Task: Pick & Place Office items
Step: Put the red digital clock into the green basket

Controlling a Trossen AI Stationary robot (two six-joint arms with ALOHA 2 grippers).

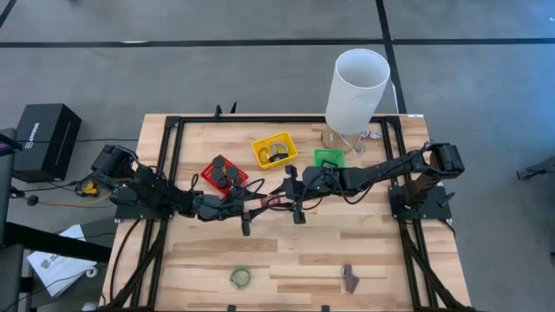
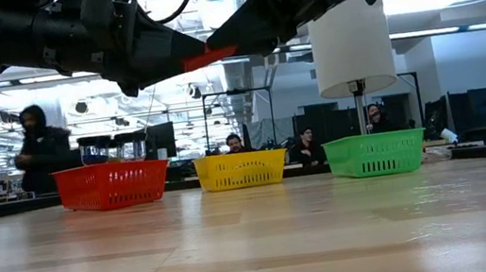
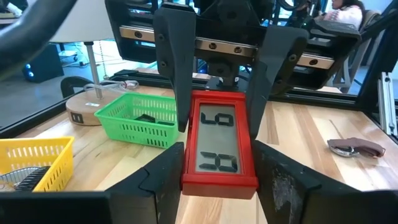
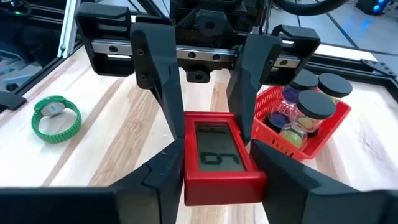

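Note:
A red block with a grey number display (image 3: 217,140) hangs in the air over the middle of the table, between my two grippers. My left gripper (image 3: 217,168) comes from the table's left and is shut on one end. My right gripper (image 4: 221,168) comes from the right and is shut on the other end. In the high view the two grippers meet at the block (image 1: 276,202); in the low view the block (image 2: 208,57) shows well above the tabletop. A green ring (image 1: 240,277) and a brown clip (image 1: 349,277) lie flat near the front edge. My left gripper pinches the block's two long sides (image 3: 189,177) between its two fingers at the end nearer its wrist. The fingers lie level, coming from the table's left, along the block. The block is lifted clear, display up. My right gripper pinches the same two long sides (image 4: 189,180) at the block's opposite end, coming from the table's right and slanting a little downward. Its fingers (image 3: 177,68) face the left gripper's fingers head on.
A red bin (image 1: 224,173) with black-lidded jars (image 4: 308,109), a yellow bin (image 1: 274,150) and a green bin (image 1: 329,159) stand in a row behind the grippers. A tall white cylinder (image 1: 357,87) stands at the far right. People sit beyond the table.

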